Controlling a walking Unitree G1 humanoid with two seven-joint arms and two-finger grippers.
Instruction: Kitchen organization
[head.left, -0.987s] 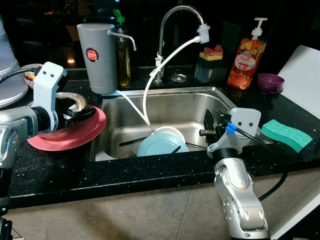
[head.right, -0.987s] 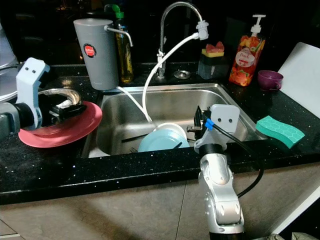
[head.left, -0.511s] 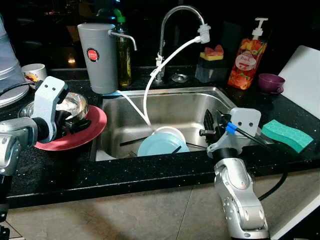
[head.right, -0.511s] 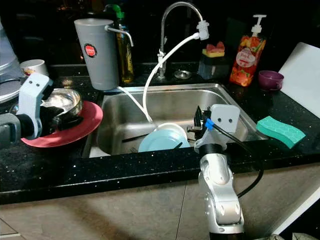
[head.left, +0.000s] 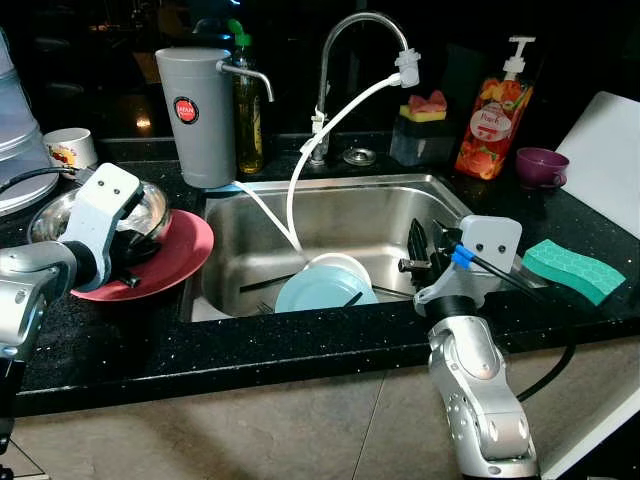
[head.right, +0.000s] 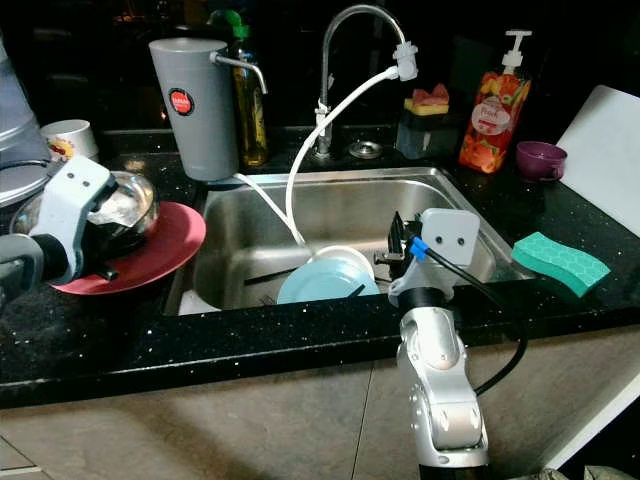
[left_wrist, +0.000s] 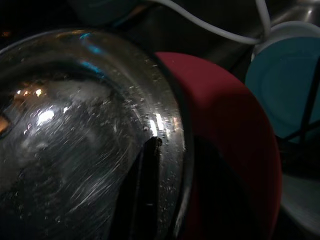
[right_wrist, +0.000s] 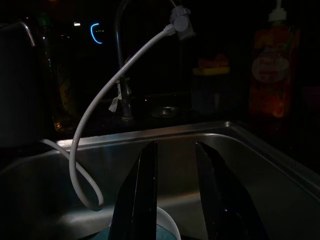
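A steel bowl (head.left: 152, 203) rests on the left part of a red plate (head.left: 178, 252) on the black counter, left of the sink (head.left: 350, 205). My left gripper (head.left: 128, 256) is open astride the bowl's near rim; in the left wrist view one black finger (left_wrist: 147, 190) lies inside the bowl (left_wrist: 75, 150) and the other is outside it, over the plate. A light blue plate (head.left: 318, 292) and a white bowl (head.left: 338, 264) lie in the sink. My right gripper (head.left: 418, 250) hangs open over the sink's front right, its fingers (right_wrist: 141, 195) apart with nothing between them.
A grey filter jug (head.left: 198, 115), an oil bottle (head.left: 246, 110), the faucet (head.left: 345, 50) with a white hose, a sponge holder (head.left: 425, 125) and a soap dispenser (head.left: 492, 115) line the back. A purple cup (head.left: 540, 165), green sponge (head.left: 572, 268) and white board (head.left: 612, 150) stand right; a white mug (head.left: 70, 148) stands far left.
My left gripper has swung the steel bowl leftward and down, from tilted over the plate's edge to lying on the plate. The right arm has not moved.
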